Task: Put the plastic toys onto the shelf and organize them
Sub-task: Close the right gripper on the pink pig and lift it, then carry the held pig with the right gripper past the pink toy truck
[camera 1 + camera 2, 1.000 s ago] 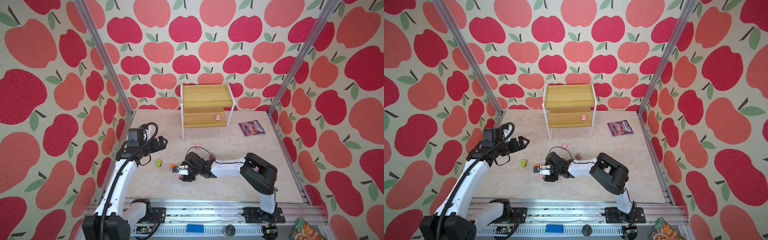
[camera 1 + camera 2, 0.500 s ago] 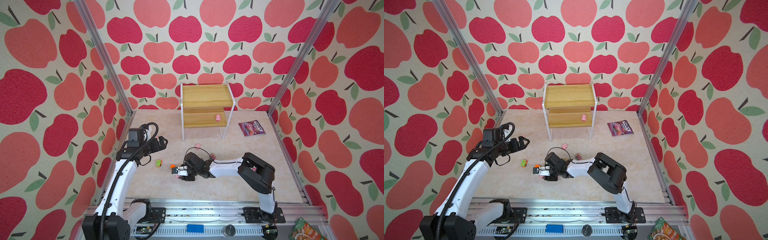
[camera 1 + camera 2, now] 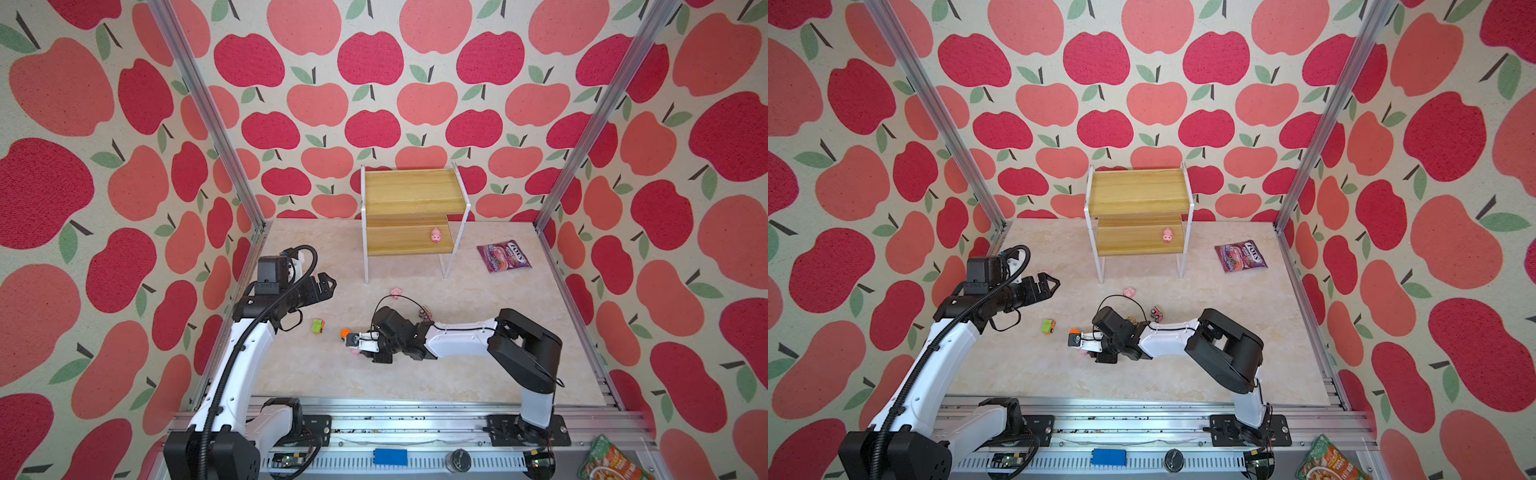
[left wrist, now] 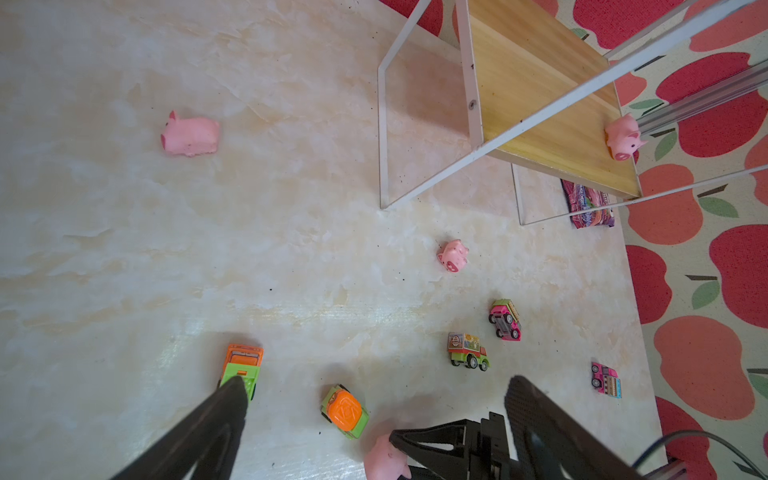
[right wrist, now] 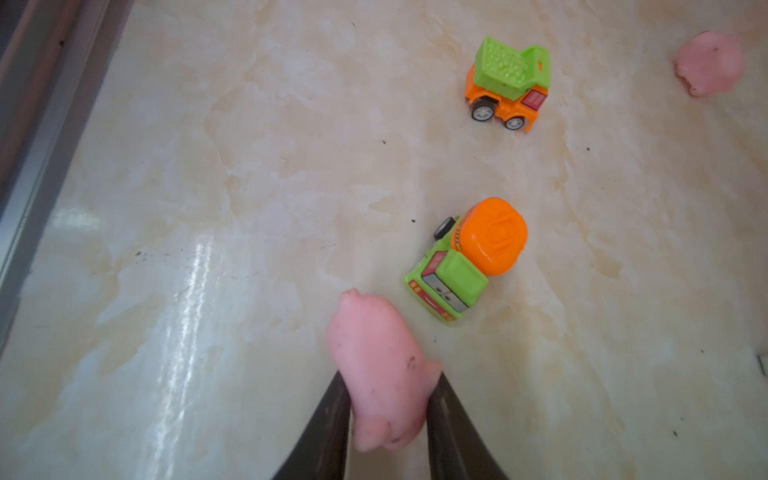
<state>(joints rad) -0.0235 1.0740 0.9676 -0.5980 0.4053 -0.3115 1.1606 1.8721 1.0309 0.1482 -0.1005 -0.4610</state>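
1. Apple-patterned walls (image 3: 374,62) are enclosing a marble tabletop (image 3: 415,374).
2. At centre, the right gripper (image 5: 390,380) is pinching a pink pig (image 5: 374,353) beside a green-and-orange car (image 5: 469,257).
3. Nearby, the left gripper (image 3: 330,286) is hovering, jaws spread.
4. Behind, a second pig (image 3: 435,235) is sitting on the lower board of the shelf (image 3: 409,195).

I work in a lab test booth: apple-print walls (image 3: 370,58) on aluminium posts (image 3: 208,112), a marble-look floor board (image 3: 478,374), my bases bolted to a metal rail (image 3: 415,419).

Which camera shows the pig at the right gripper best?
Right wrist: the pink pig sits close up, pinched between both fingers. Both top views show only a pink sliver; left wrist catches part of it.
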